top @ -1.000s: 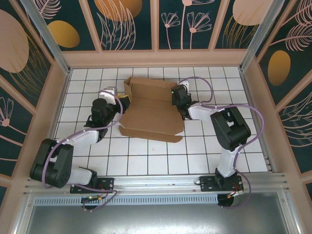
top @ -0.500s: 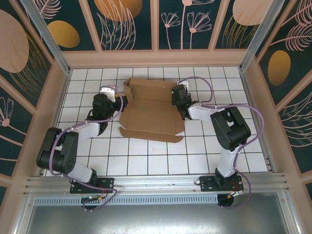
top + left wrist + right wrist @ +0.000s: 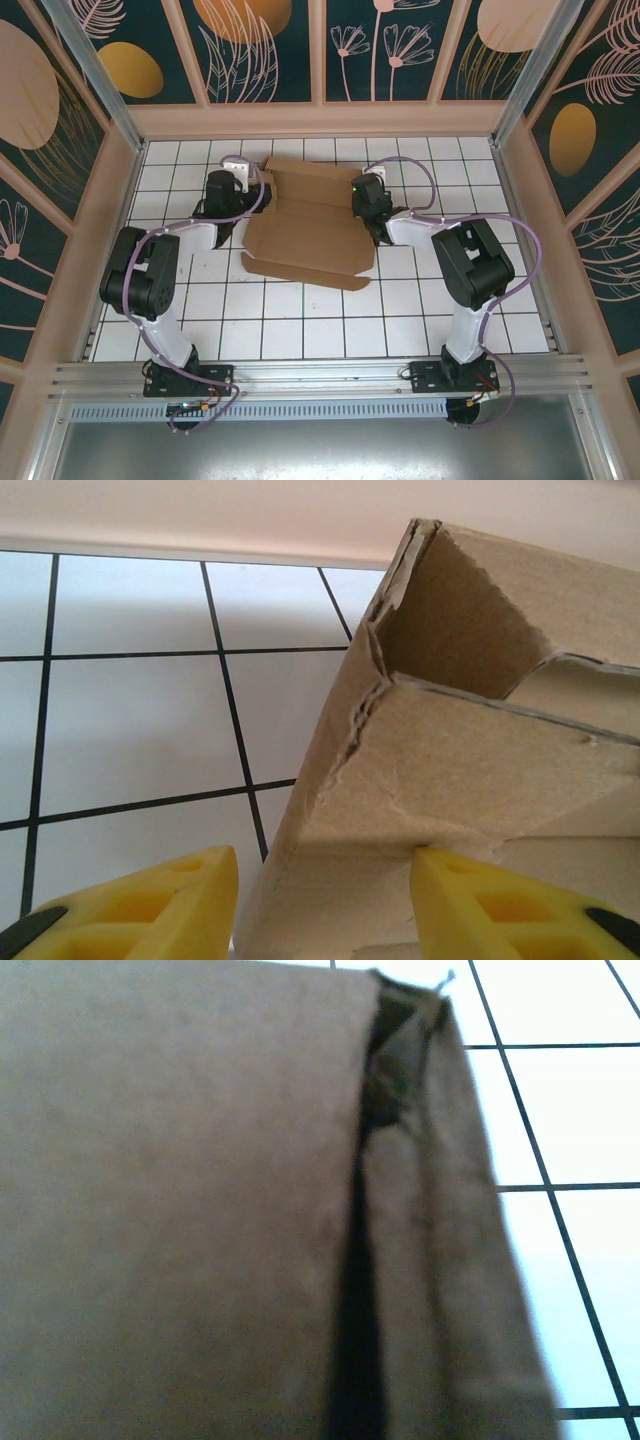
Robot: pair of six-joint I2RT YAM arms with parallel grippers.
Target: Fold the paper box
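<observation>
Paper box point(image 3: 305, 235) sits half-formed on the counter point(image 3: 300, 310); it is probably light and stiff, with creases prone to tearing. Your left fingers point(image 3: 150, 900) straddle its left wall, clamp unclear. The right fingers point(image 3: 366, 212) are closed at the right wall, so take hold beside the creases.

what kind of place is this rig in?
Probably an enclosed robot test cell: white gridded tabletop, leaf-patterned wall panels around it, aluminium mounting rail at the near edge.
</observation>
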